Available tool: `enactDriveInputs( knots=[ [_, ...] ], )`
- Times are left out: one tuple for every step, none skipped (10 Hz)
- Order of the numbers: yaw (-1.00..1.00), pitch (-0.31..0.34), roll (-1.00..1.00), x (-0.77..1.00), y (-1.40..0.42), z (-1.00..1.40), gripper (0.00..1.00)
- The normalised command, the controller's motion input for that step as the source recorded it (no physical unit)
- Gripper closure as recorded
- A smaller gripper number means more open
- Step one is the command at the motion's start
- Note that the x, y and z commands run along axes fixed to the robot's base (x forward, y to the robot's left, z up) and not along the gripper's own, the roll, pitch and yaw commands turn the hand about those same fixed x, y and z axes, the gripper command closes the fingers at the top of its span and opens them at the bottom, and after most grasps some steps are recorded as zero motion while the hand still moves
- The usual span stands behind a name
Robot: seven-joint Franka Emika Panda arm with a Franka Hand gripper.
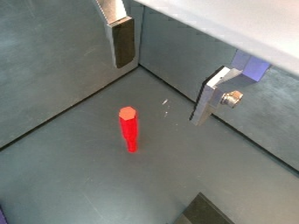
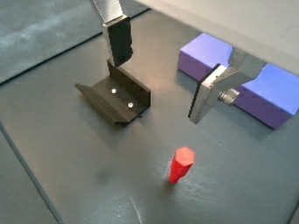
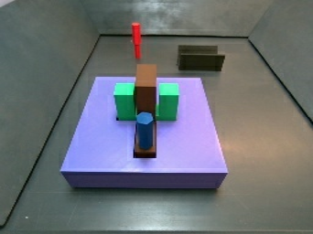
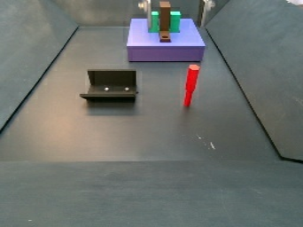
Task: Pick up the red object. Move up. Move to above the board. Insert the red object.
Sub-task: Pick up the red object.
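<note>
The red object (image 1: pixel 128 128) is a thin red peg standing upright on the dark floor, also seen in the wrist view with the fixture (image 2: pixel 180 164) and in both side views (image 3: pixel 135 40) (image 4: pixel 190 85). My gripper (image 1: pixel 162 92) (image 2: pixel 158 87) hangs well above the floor, open wide, with nothing between its fingers (image 1: pixel 122 44). The peg stands off to one side of the gap, apart from both fingers. The board (image 3: pixel 146 128) (image 4: pixel 166 46) (image 2: pixel 274 92) is a lavender slab carrying a green block (image 3: pixel 124 101), a brown bar (image 3: pixel 146 87) and a blue peg (image 3: pixel 145 130).
The dark fixture (image 2: pixel 117 98) (image 4: pixel 112 86) (image 3: pixel 200 58) stands on the floor beside the red object, across from the board. Grey walls (image 1: pixel 47 61) close in the floor on all sides.
</note>
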Motion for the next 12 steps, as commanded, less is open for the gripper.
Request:
enactDriveInputs(
  knots=[
    [0.00,-0.009,-0.07,-0.04,0.00,-0.17,0.00],
    [-0.06,-0.099,-0.20,-0.58,-0.01,-0.54,0.00],
    [-0.09,-0.093,-0.17,-0.72,0.00,-0.67,0.00],
    [-0.12,-0.084,-0.15,-0.56,0.00,-0.67,0.00],
    [-0.07,-0.034,-0.10,-0.33,0.00,-0.61,0.00],
    [-0.06,-0.031,-0.07,-0.17,0.00,-0.55,0.00],
    [-0.05,0.000,-0.02,0.00,0.00,-0.53,0.00],
    [-0.01,0.000,0.00,0.06,0.00,-0.49,0.00],
    [-0.02,0.000,0.00,0.03,0.00,-0.43,0.00],
    [-0.03,0.000,0.00,0.00,0.00,-0.44,0.00],
    [-0.03,0.000,0.00,-0.09,0.00,-0.42,0.00],
    [-0.01,0.000,0.00,-0.07,0.07,-0.37,0.00]
  ],
)
